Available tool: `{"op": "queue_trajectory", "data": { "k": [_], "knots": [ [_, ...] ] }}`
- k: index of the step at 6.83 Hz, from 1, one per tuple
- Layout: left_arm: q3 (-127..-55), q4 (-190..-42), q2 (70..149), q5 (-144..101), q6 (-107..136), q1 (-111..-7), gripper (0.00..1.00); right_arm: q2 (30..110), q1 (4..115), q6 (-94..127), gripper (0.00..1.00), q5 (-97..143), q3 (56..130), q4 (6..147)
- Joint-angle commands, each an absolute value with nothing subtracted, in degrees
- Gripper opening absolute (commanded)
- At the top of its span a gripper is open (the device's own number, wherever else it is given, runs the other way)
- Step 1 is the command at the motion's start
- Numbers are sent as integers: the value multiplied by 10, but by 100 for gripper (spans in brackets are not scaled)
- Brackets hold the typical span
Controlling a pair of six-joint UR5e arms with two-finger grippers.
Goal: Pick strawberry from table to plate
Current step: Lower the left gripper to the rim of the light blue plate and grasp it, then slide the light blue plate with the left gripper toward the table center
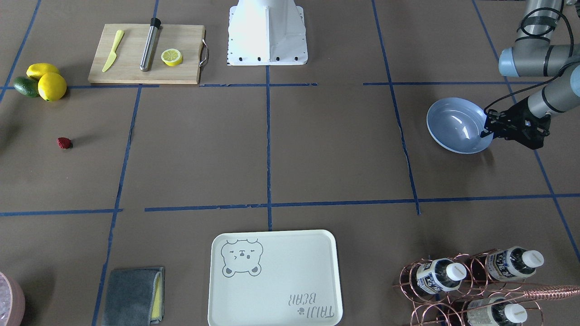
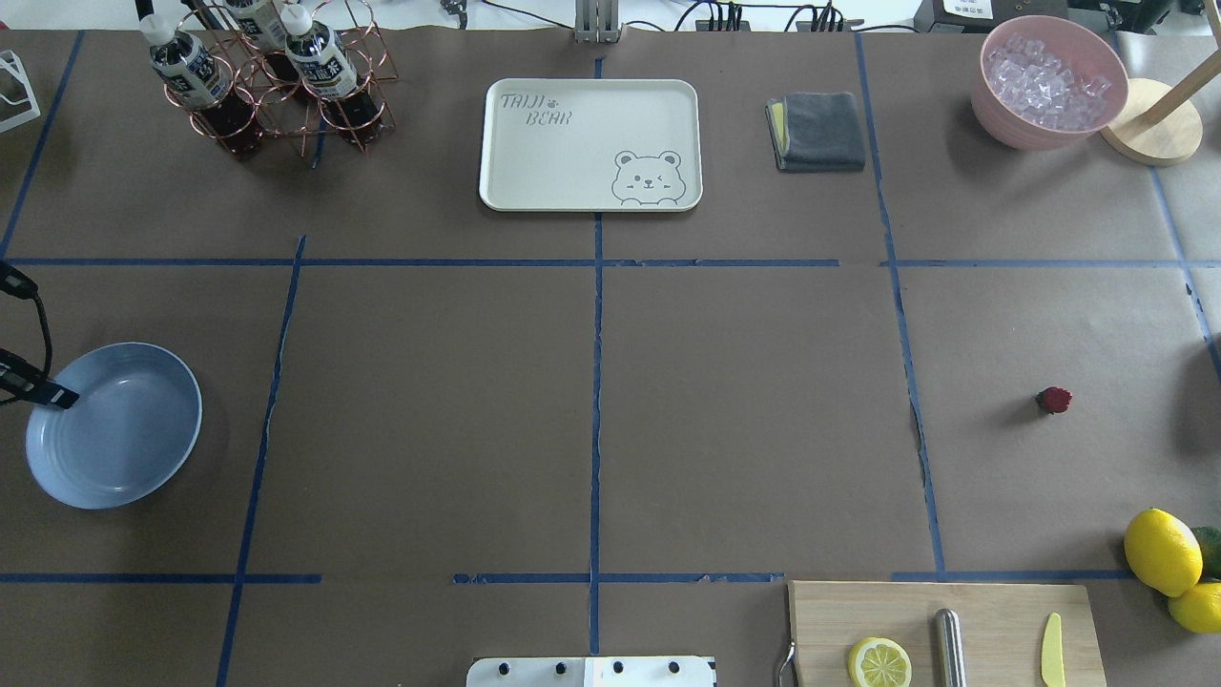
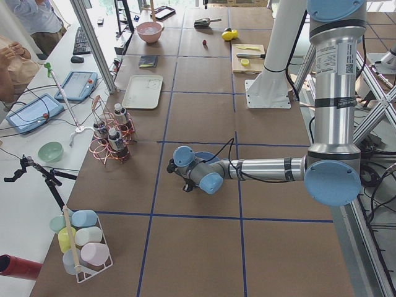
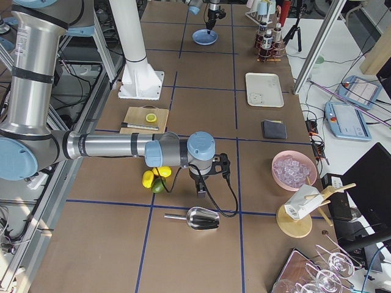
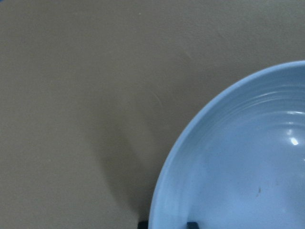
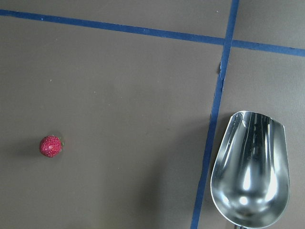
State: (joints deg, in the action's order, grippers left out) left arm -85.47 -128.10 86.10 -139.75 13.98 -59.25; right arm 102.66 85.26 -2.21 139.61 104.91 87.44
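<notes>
The strawberry [image 1: 64, 143] [image 2: 1054, 400] lies alone on the brown table [image 1: 335, 149], small and dark red. It also shows at the left of the right wrist view [image 6: 50, 146]. The light-blue plate [image 1: 455, 124] [image 2: 114, 429] [image 5: 238, 167] sits at the table's opposite end. My left gripper [image 1: 485, 131] [image 2: 57, 395] [image 5: 167, 224] is closing on the plate's rim, one fingertip on each side of it. My right gripper [image 4: 202, 192] hangs over the table near the lemons; it is open.
A cutting board [image 1: 131, 68] holds a lemon slice, a plastic knife and a metal rod. Two lemons and an avocado [image 1: 41, 81] lie near the strawberry. A steel scoop [image 6: 250, 167], cream bear tray [image 1: 274, 278], bottle rack [image 1: 471, 280], grey cloth [image 1: 133, 296] and a pink bowl of ice [image 2: 1049, 81] stand around.
</notes>
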Motion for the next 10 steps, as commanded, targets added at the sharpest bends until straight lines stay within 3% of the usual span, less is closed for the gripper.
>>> {"op": "queue_trajectory", "data": {
  "k": [1,3,5,8,10],
  "knots": [
    [-920,-1284,862,-1445,288,-592,0,1027,853,-22,100,1397,1049,874],
    [-960,-1313,892,-1444,439,-588,0,1027,853,-21,100,1397,1049,874],
    [-951,-1402,956,-1425,626,-514,0,1027,853,-21,100,1397,1049,874],
    [-936,-1395,1100,-1312,831,-366,0,1027,853,-21,100,1397,1048,874],
    [-918,-1314,1167,-1219,840,-311,0,1027,852,-23,100,1397,1049,872]
  ]
}}
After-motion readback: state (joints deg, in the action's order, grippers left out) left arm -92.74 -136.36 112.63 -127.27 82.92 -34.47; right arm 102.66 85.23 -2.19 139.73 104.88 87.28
